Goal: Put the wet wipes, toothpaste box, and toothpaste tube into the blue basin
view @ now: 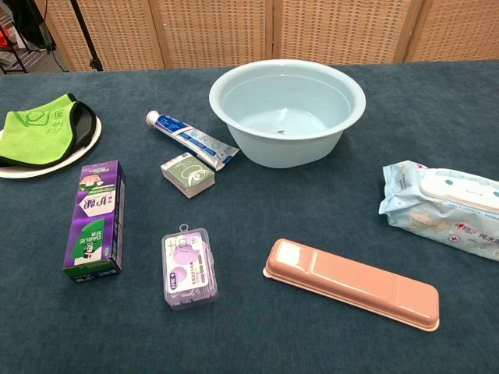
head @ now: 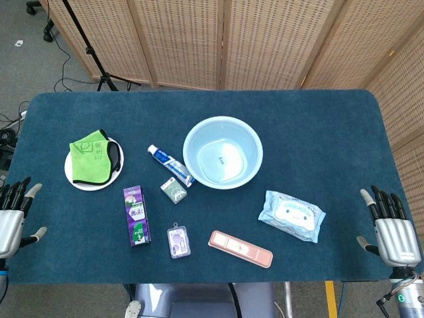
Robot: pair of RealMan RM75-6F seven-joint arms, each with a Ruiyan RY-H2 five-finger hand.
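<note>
The light blue basin (head: pixel 222 153) (view: pixel 287 111) stands empty at the table's middle. A white and blue toothpaste tube (head: pixel 170 165) (view: pixel 191 139) lies just left of it. Further left and nearer lies the purple toothpaste box (head: pixel 136 215) (view: pixel 96 218). The pale blue wet wipes pack (head: pixel 292 215) (view: pixel 445 206) lies to the basin's right front. My left hand (head: pixel 13 215) hovers at the table's left edge with fingers spread, holding nothing. My right hand (head: pixel 391 227) is at the right edge, fingers apart and empty. Neither hand shows in the chest view.
A white plate (head: pixel 74 173) with a green and black cloth (head: pixel 93 157) (view: pixel 43 126) sits at the left. A small green box (head: pixel 173 191) (view: pixel 187 173), a purple floss case (head: pixel 179 240) (view: pixel 187 266) and a pink long case (head: pixel 240 248) (view: pixel 352 283) lie near the front.
</note>
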